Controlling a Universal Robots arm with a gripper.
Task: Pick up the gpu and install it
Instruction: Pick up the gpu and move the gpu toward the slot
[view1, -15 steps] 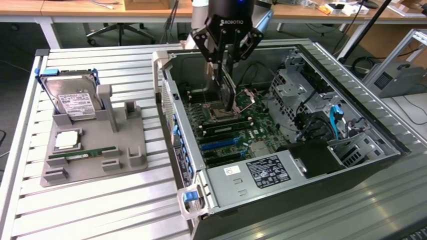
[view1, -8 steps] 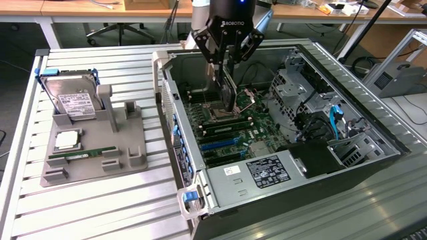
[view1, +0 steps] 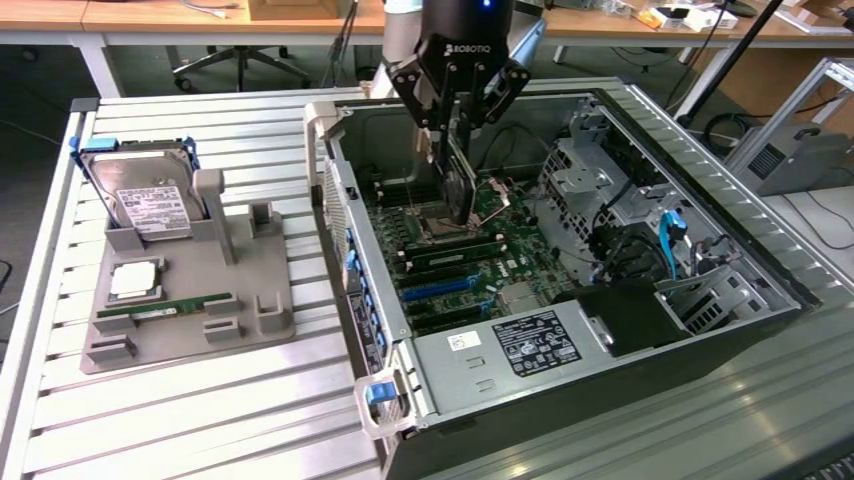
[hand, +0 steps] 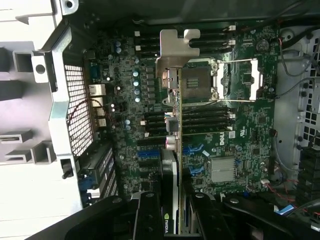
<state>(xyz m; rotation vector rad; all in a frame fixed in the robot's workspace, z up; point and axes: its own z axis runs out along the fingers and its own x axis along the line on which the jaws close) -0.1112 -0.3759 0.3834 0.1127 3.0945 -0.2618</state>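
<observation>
Right, the tool (view1: 450, 140) is down inside the open computer case (view1: 350, 250), in the upper middle of the exterior view, and it has the gpu (view1: 458, 195) pinched between its fingers, partly closed on the thin card with the jaws on its two flat faces. The card hangs edge-down and upright, just above the motherboard (view1: 461, 270), about over the CPU socket (view1: 441, 228). From the wrist view we look straight along the card (hand: 172, 125) past the tool (hand: 172, 215): its silvery bracket (hand: 175, 47) is at the far end and the board is a thin line between the fingers (hand: 150, 215). It isn't seated; I'd say the pick-up is done and we're in the carry-and-align part of the install. The blue expansion slots (view1: 434, 290) sit lower in the exterior view, apart from where the card hangs. Seating it calls, I'd judge, for the card's bottom edge squared to a slot and the bracket matched to the case's rear wall, then a straight, even press. Over at the exterior view's left, on the worktop (view1: 267, 120), the grey fixture (view1: 254, 260) carries the hard drive (view1: 147, 205) and memory stick (view1: 167, 307).
</observation>
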